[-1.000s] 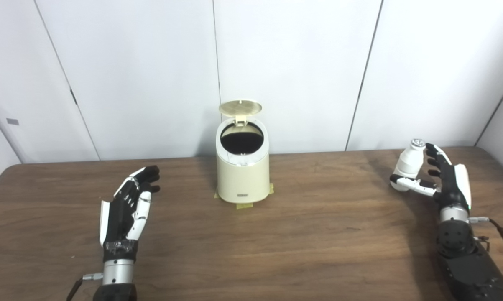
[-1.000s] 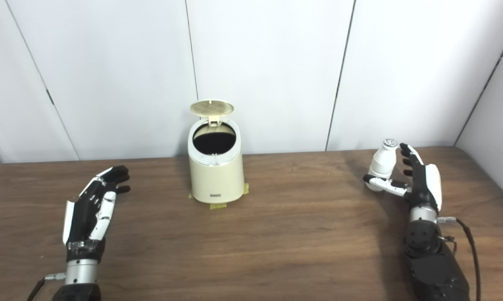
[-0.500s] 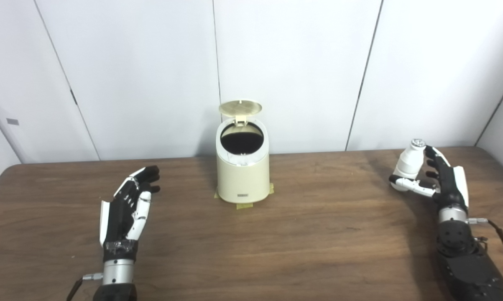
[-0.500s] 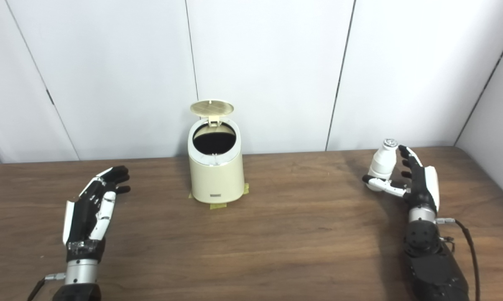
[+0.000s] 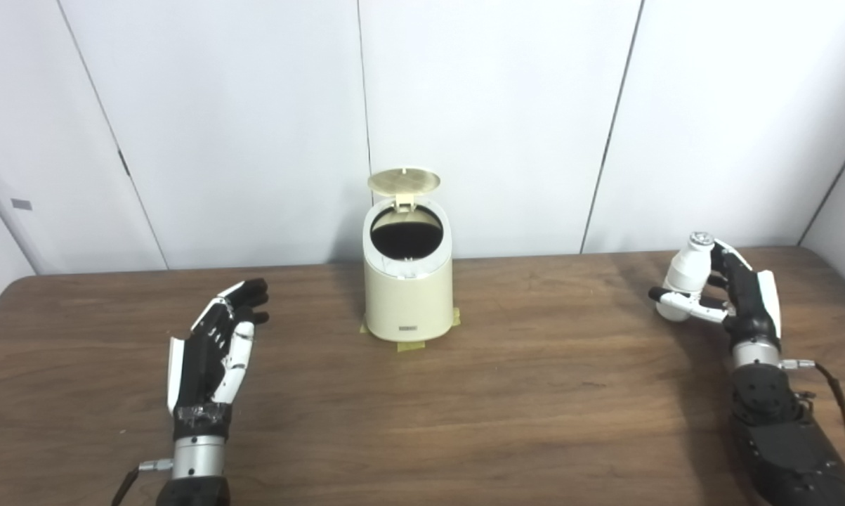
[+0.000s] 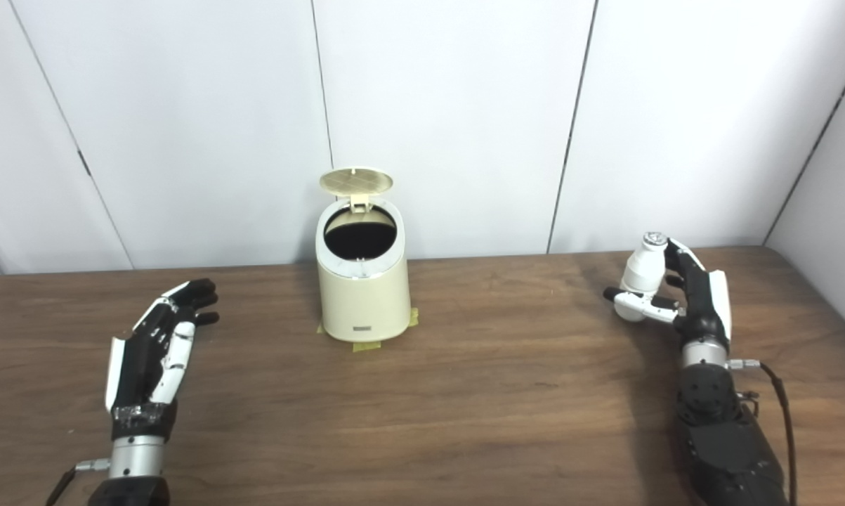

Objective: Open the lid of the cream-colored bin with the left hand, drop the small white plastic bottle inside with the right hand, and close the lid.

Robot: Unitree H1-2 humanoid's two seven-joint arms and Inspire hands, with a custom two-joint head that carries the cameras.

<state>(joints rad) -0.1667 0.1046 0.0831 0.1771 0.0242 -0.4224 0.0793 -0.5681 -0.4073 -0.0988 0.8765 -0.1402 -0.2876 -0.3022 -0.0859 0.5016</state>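
The cream-colored bin [image 5: 408, 284] is standing upright at the middle of the frame, toward the far edge of the brown wooden desk [image 5: 534, 393], with strips of yellowish tape [image 5: 409, 344] showing under its base. Its lid [image 5: 404, 181] is standing raised behind the dark round opening. At the right of the frame, the right hand [image 5: 738, 299] is around the small white plastic bottle [image 5: 686, 275] but not yet gripping it, fingers still part open behind it and thumb crossing in front of its lower part; the bottle is standing nearly upright with its cap on top, well apart from the bin. At the lower left, the left hand [image 5: 215, 351] is lying over the desk with fingers spread and holding nothing, pointing toward the bin.
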